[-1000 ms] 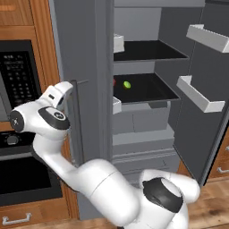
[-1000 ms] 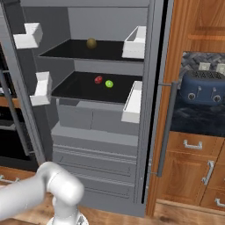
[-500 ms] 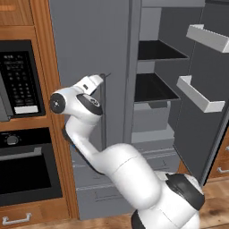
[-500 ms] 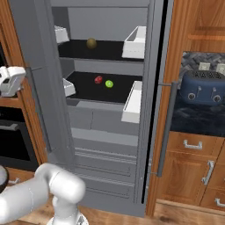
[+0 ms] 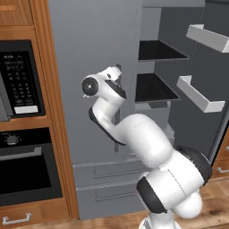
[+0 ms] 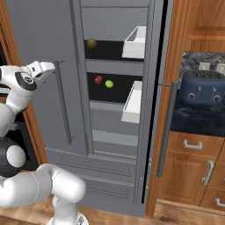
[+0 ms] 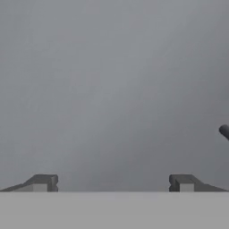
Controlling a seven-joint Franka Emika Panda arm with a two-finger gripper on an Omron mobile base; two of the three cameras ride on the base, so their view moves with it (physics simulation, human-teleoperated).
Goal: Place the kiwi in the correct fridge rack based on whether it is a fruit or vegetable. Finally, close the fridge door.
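Note:
The kiwi [image 6: 109, 84] is a tiny lime-green ball lying on the fridge rack [image 6: 115, 90], the lower black shelf, next to a small red ball [image 6: 98, 80]. The same rack [image 5: 154, 88] shows through the gap in the left base view. My gripper [image 6: 47, 67] is against the outer face of the grey left fridge door [image 6: 41, 88], near its long handle [image 6: 63, 105]. In the hand view the fingertips [image 7: 43, 182] stand wide apart on the flat grey door; the gripper [image 7: 112, 183] is open and holds nothing. The left base view has the gripper [image 5: 115, 71] at the door's handle.
A dull yellow-brown ball [image 6: 91, 43] sits on the upper shelf. White door bins [image 6: 132, 102] hang inside the right door, whose handle [image 6: 165, 127] faces the room. A blue toaster [image 6: 204, 88] stands on the right counter. A microwave [image 5: 20, 80] and oven [image 5: 29, 163] are on the left.
The left fridge door has swung much further toward shut, and the arm has followed it to the right with the hand against its face. The opening is narrower; the balls have not moved.

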